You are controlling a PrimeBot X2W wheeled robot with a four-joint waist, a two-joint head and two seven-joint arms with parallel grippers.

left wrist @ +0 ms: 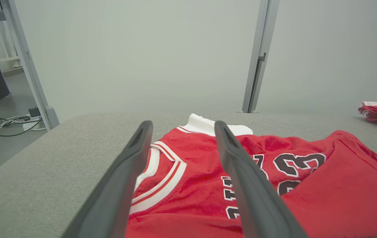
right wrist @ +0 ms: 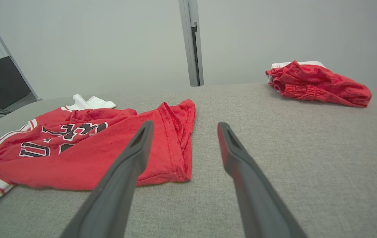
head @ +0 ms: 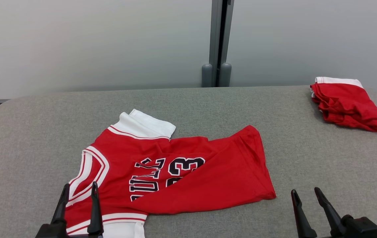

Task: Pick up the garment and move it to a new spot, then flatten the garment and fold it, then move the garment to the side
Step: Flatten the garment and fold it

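Though both grippers stand released and hold nothing, the red basketball jersey point(head: 175, 172) lies close to each. Its collar end sits under and just ahead of the left gripper point(head: 80, 185), and its hem corner ends just to the left of the right gripper point(head: 305, 190), whose spread fingers are over bare table point(head: 208, 105).

The jersey is bright red with a curved white-and-red striped trim at the end by the left fingers. A white sleeve pokes out beyond them and another lies near their base. Black block lettering with white outlines and a "23" run across the chest, partly covered by a diagonal flap of the body folded over them.

Its long axis runs sideways — collar by the left fingers, hem towards the right ones. The cloth looks soft and faintly napped, rumpled at the fold, and the table is covered in coarse grey weave. Well beyond the right fingers — off to their right — a folded red garment point(head: 347, 104) with a white band lies by the table's far edge.
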